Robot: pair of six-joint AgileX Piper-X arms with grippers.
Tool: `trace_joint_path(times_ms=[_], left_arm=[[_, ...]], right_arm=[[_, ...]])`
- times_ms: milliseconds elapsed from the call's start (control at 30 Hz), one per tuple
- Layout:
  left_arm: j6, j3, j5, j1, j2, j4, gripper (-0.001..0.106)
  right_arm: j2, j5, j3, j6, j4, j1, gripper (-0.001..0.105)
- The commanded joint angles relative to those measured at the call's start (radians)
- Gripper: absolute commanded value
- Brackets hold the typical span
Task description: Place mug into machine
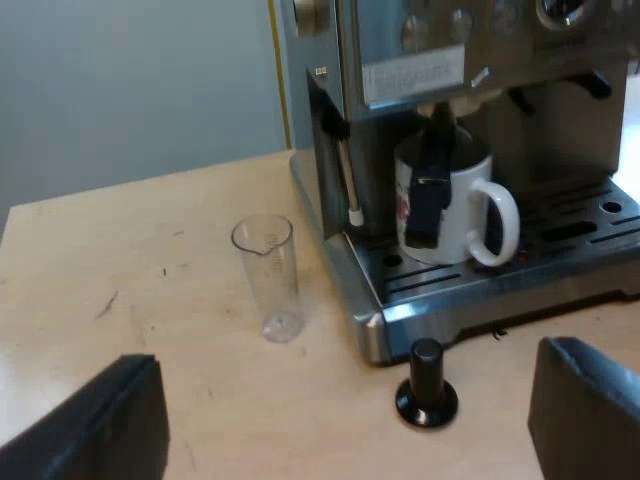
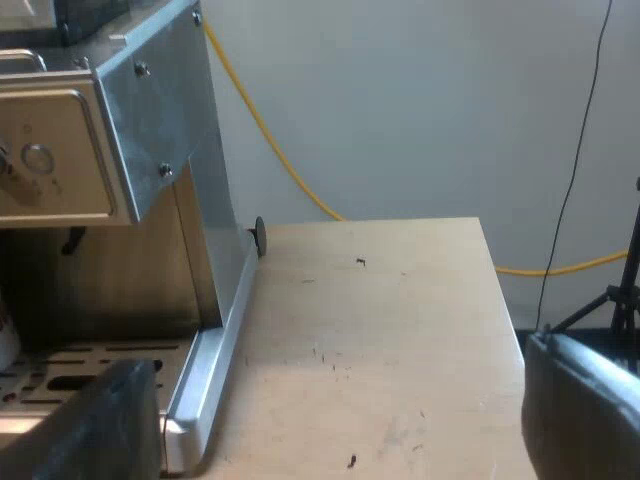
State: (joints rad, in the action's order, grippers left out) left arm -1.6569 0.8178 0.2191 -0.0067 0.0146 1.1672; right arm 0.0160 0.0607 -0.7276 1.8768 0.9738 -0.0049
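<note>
Mug [image 1: 465, 205] is white, upright on the machine's [image 1: 420, 70] drip tray [image 1: 565, 250], under the brew head, its loop handle turned out to the side and a red print on its wall. A dark handle [image 1: 430, 195] comes down from under the head and crosses the mug's front, hiding part of the rim. I cannot tell what is inside the mug, nor the colour of the handle's end. 1 measuring glass [image 1: 268, 275] stands upright on the table [image 1: 150, 260] near the machine's corner, apart from it. It is clear, see-through and empty. 1 tamper [image 1: 427, 385] with a black knob stands on the table just beside the drip tray's front edge, knob up. A thin steam wand [image 1: 351, 185] with a pale tip hangs down at the machine's side wall, over the tray's end. Left gripper [image 1: 348, 360] hangs over the table short of the tray — 2 fingers spread wide, nothing between them, well apart from the mug. Right gripper [image 2: 338, 355] is over bare table beside the machine's metal side panel and the tray's outer edge — fingers also spread wide, holding nothing. A yellow cable [image 2: 285, 160] runs down the wall behind the machine to the table's far edge.
</note>
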Motion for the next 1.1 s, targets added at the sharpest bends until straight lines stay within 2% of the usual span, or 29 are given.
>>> trace_joint_path(times_ms=[33, 200, 500, 1100], left_arm=[[-0.015, -0.044, -0.007, 0.002, 0.139, -0.080, 0.102], [-0.015, -0.144, -0.007, 0.002, 0.139, -0.157, 0.102], [-0.015, -0.288, -0.007, 0.002, 0.137, -0.179, 0.102], [-0.015, -0.309, -0.007, 0.002, 0.137, -0.159, 0.102]], right_arm=[[0.037, 0.009, 0.026, 0.005, -0.030, -0.001, 0.092], [0.037, 0.009, 0.083, 0.005, -0.028, -0.001, 0.092], [0.037, 0.009, 0.166, 0.005, -0.028, -0.001, 0.092], [0.035, 0.005, 0.231, 0.005, -0.005, -0.001, 0.092]])
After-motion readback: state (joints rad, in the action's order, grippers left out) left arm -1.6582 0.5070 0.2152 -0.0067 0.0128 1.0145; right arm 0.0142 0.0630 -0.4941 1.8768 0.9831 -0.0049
